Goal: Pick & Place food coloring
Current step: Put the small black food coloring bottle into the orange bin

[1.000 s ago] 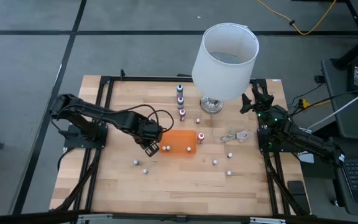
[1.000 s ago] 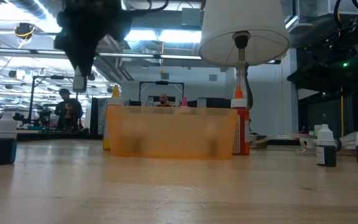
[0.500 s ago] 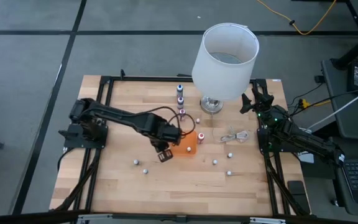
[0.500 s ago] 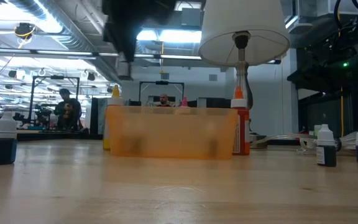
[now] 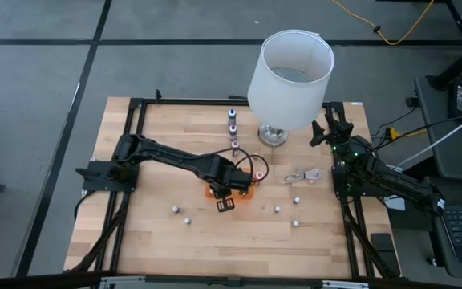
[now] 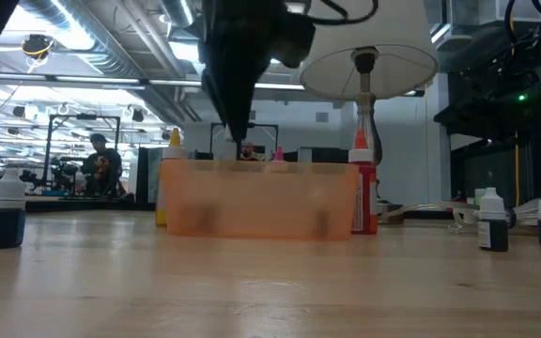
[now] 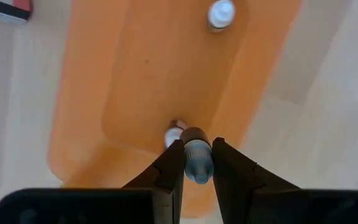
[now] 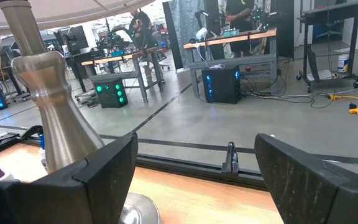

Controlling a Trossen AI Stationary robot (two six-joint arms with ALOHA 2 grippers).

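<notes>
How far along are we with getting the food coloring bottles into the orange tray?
Early stage. Done: two bottles already stand in the orange tray, one of them near its far end. In hand: the left gripper is shut on a bottle above the tray. Left: bottles in a row by the lamp and loose ones on the table. The right gripper waits open by the lamp base.

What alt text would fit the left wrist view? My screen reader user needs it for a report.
The left gripper, seen from above, is shut on a small food coloring bottle with a pale cap, held over the orange tray. Two more bottles are in the tray: one just past the fingertips, another near its far end.
</notes>
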